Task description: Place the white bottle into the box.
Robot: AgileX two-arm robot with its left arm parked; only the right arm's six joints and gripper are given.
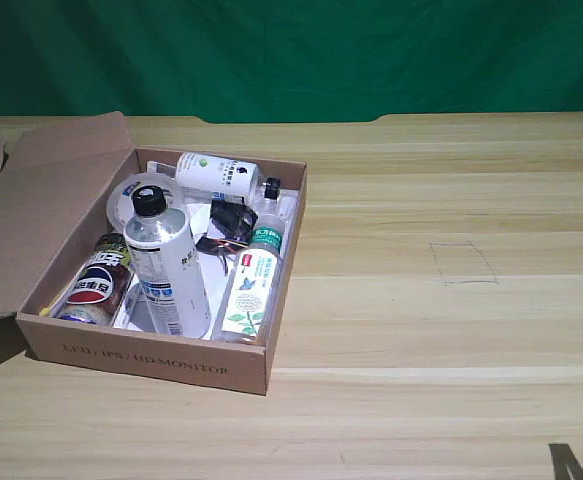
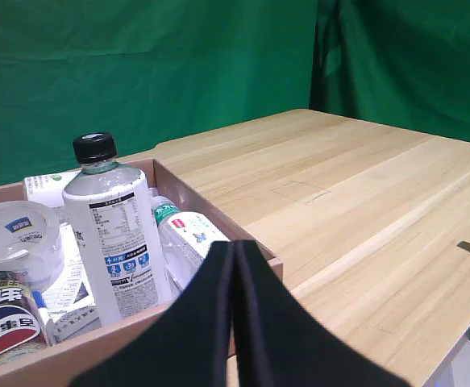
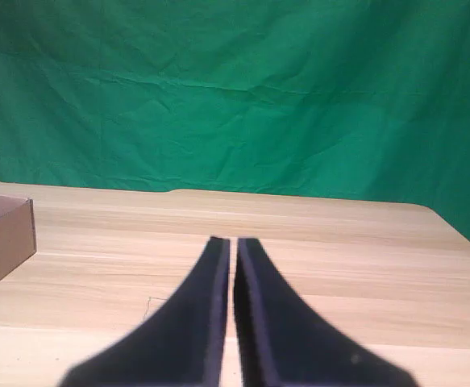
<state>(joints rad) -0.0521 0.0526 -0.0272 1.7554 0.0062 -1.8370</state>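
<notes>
White bottle sits inside the box, at the left of the exterior view

It stands in the middle of the box with its black cap pointing up. A cola can lies on one side of it and a clear bottle with a leaf label lies on the other. A smaller white bottle and a roll of tape are behind it. My claw is far from the box, over the bare wooden table. Its two black fingers are almost pressed together, with only a thin line between them, and they hold nothing
</notes>
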